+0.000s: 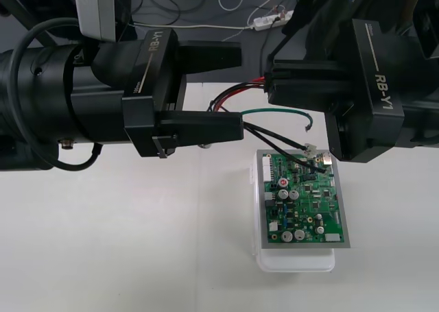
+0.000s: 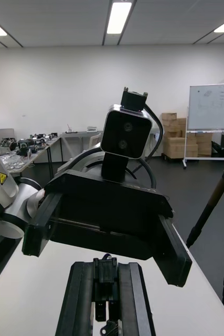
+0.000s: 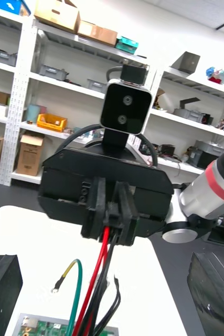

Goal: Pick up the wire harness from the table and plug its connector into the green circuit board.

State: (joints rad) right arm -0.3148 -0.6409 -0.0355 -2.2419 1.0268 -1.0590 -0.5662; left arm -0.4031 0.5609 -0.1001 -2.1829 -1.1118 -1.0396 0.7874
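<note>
Over table (image 1: pixel 137 257), left wrist view shows right hand (image 3: pixel 112 231) gripping harness (image 3: pixel 96 273); left hand (image 1: pixel 240 91) released.

Probably a lab: parts shelves (image 3: pixel 59 81), a whiteboard (image 2: pixel 214 107).

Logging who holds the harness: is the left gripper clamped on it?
No, the left gripper stands open, and the wire harness is clamped between the shut fingers of the right gripper.
</note>
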